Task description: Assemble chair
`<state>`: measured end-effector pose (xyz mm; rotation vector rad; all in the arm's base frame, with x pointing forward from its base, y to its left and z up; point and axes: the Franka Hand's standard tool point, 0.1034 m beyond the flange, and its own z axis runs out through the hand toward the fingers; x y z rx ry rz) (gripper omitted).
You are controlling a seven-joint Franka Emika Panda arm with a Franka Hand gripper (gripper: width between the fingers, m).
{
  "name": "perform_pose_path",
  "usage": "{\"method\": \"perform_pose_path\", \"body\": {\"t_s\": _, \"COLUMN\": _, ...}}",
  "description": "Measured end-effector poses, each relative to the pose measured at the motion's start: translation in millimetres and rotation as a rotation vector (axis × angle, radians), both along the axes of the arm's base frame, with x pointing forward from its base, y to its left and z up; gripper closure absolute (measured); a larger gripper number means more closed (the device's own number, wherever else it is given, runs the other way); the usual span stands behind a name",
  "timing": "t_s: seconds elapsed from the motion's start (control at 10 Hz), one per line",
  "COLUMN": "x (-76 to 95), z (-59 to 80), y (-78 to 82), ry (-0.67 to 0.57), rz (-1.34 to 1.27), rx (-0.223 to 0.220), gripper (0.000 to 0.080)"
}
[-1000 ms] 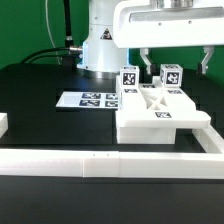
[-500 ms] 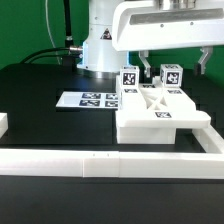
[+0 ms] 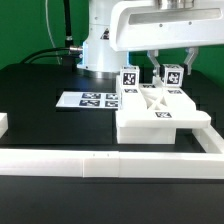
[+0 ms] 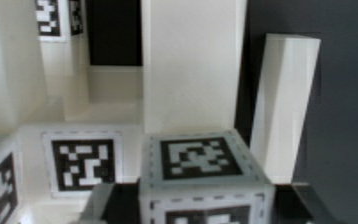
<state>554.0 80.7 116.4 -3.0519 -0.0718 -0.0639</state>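
Observation:
The white chair seat [image 3: 152, 112] with its X brace lies flat on the black table against the border wall. Two tagged white blocks stand at its far edge, one at the exterior view's left [image 3: 129, 79] and one at its right [image 3: 172, 76]. My gripper [image 3: 172, 68] straddles the right block, with a finger pressed on each side. In the wrist view the gripper [image 4: 204, 205] has dark fingers [image 4: 119, 200] touching both sides of that block [image 4: 201, 160]. The other block's tag [image 4: 82, 160] shows beside it, and white chair bars [image 4: 290, 90] lie beyond.
The marker board [image 3: 86, 100] lies flat at the exterior view's left of the seat. The long low white border wall [image 3: 100, 162] runs along the near side and turns up at the exterior view's right [image 3: 212, 135]. The robot base [image 3: 100, 50] stands behind.
The fingers have drawn in from wide apart to close against the sides of the right tagged block. The chair parts have not moved.

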Motion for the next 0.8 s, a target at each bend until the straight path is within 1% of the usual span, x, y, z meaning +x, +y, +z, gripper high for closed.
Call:
{"method": "perform_pose_path", "body": {"t_s": 0.3, "x": 0.0, "z": 0.0, "y": 0.0, "ry": 0.006, "rz": -0.063, "rx": 0.003, "gripper": 0.0515}}
{"method": "perform_pose_path", "body": {"t_s": 0.8, "x": -0.9, "z": 0.2, "y": -0.9, "ry": 0.039, "rz": -0.423, "rx": 0.020, "gripper": 0.0515}}
